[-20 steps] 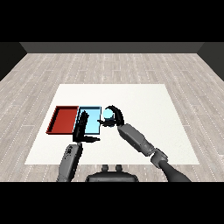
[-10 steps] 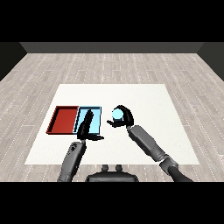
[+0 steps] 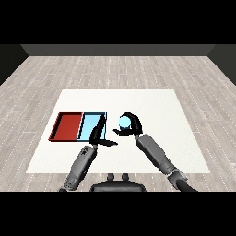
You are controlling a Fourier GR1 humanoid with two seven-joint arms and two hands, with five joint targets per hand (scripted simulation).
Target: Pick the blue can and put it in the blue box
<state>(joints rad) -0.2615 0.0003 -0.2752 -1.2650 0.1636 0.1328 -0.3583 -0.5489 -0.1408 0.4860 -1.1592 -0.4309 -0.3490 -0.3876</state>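
In the head view the blue can [image 3: 124,122] is held off the table just right of the light blue tray [image 3: 90,120], with my right hand [image 3: 132,126] curled round it. The light blue tray lies beside the red tray [image 3: 67,126] at the table's left. My left hand [image 3: 98,134] hovers over the near right corner of the light blue tray, fingers straight and thumb spread, holding nothing. It hides part of that tray's near edge.
The white table [image 3: 152,106] stretches to the right and back of the trays. Both forearms come in from the lower edge, the left one [image 3: 80,166] near the table's front edge.
My right hand with the blue can has moved right, from above the light blue tray's right edge to beside it. My left hand has shifted right along the tray's near edge.
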